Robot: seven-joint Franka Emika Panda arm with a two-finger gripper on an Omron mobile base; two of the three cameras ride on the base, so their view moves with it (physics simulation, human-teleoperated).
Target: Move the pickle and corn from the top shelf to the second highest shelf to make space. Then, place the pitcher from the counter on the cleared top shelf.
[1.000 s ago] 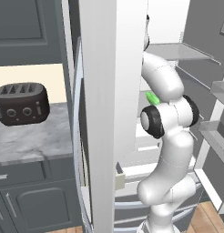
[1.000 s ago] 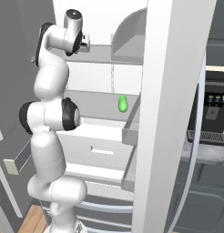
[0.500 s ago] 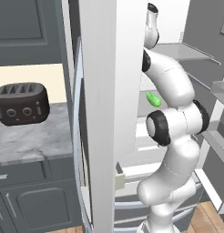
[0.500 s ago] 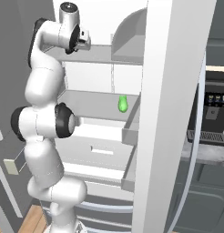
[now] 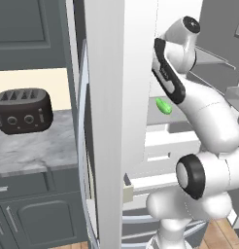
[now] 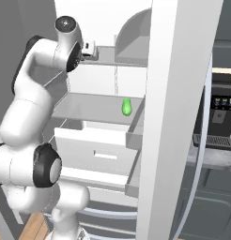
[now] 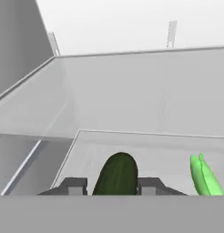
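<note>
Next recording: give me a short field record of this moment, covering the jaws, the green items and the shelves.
gripper: raised to the top shelf, near its front edge
jaws: closed on a dark green oblong, which appears held
bright green item: lying on the second highest shelf, apart from the gripper
counter: a black toaster stands on it
task state: one green item is on the lower shelf, the other is in the jaws
</note>
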